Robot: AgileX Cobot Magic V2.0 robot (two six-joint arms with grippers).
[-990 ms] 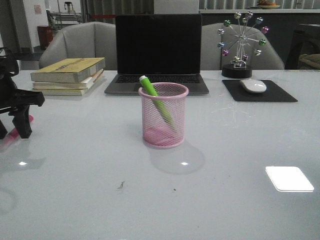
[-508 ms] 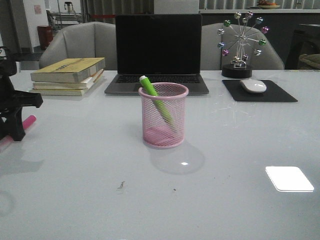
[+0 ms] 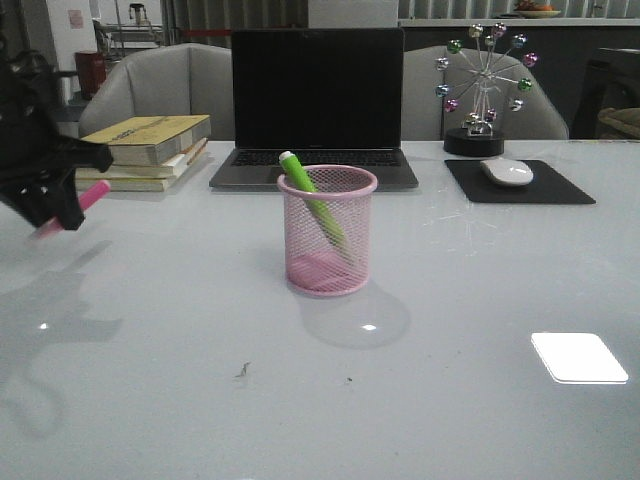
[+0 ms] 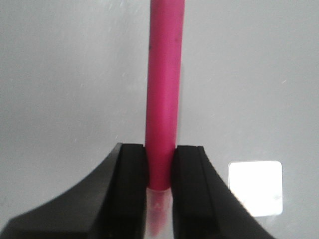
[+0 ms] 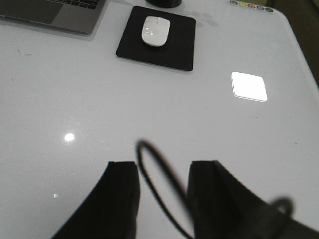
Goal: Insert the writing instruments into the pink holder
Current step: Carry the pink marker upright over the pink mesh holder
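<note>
A: While my left claw (image 3: 62,205) is clamped on the magenta pink marker pen (image 4: 163,94), lifted clear at the tabletop's (image 3: 480,300) left, what next?
B: Carry it over the round pink wire-mesh cup (image 3: 327,230), tip it upright beside the bright green marker (image 3: 312,200), then let go. Right claw (image 5: 162,172) hangs apart, holding nothing.

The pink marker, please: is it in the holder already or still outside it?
Outside. The left tool grips the pink marker above the table, left of the pink holder, which contains only the green marker.
</note>
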